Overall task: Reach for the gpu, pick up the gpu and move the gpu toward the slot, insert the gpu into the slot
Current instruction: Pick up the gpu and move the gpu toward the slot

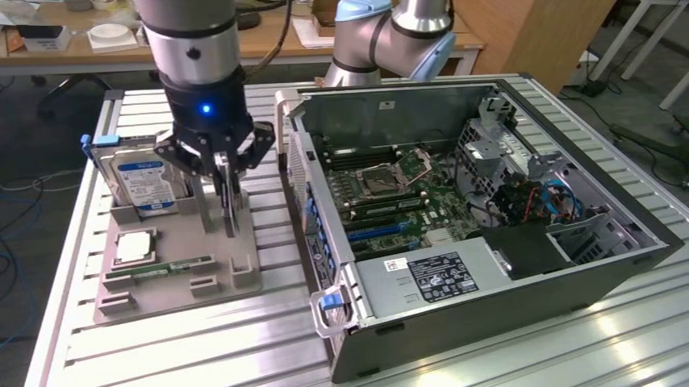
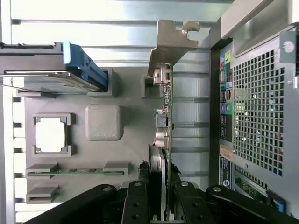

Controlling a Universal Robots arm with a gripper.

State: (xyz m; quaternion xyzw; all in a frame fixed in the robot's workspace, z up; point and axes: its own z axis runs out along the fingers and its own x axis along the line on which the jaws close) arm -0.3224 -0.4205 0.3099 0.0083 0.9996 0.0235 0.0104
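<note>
The gpu (image 1: pixel 229 211) is a thin dark card standing on edge over the grey holder tray (image 1: pixel 205 278). In the wrist view the gpu (image 2: pixel 164 107) runs away from the camera, with its pale metal bracket (image 2: pixel 172 39) at the far end. My gripper (image 1: pixel 223 173) comes down from above and is shut on the card's upper edge. My gripper (image 2: pixel 161 207) has a black finger (image 2: pixel 136 200) pressed on each side of the card. Whether the card's lower edge still rests in the tray I cannot tell. The blue slot (image 1: pixel 379 228) lies on the motherboard inside the open computer case (image 1: pixel 603 274), to the exterior view's right.
On the tray a blue-labelled hard drive (image 1: pixel 145 181) stands upright beside the card, with a processor chip (image 1: pixel 135 246) and a green memory stick (image 1: pixel 173 264) nearer the front. The case wall (image 1: pixel 296 161) rises close to the tray's right side. A second robot arm (image 1: pixel 377 40) stands behind.
</note>
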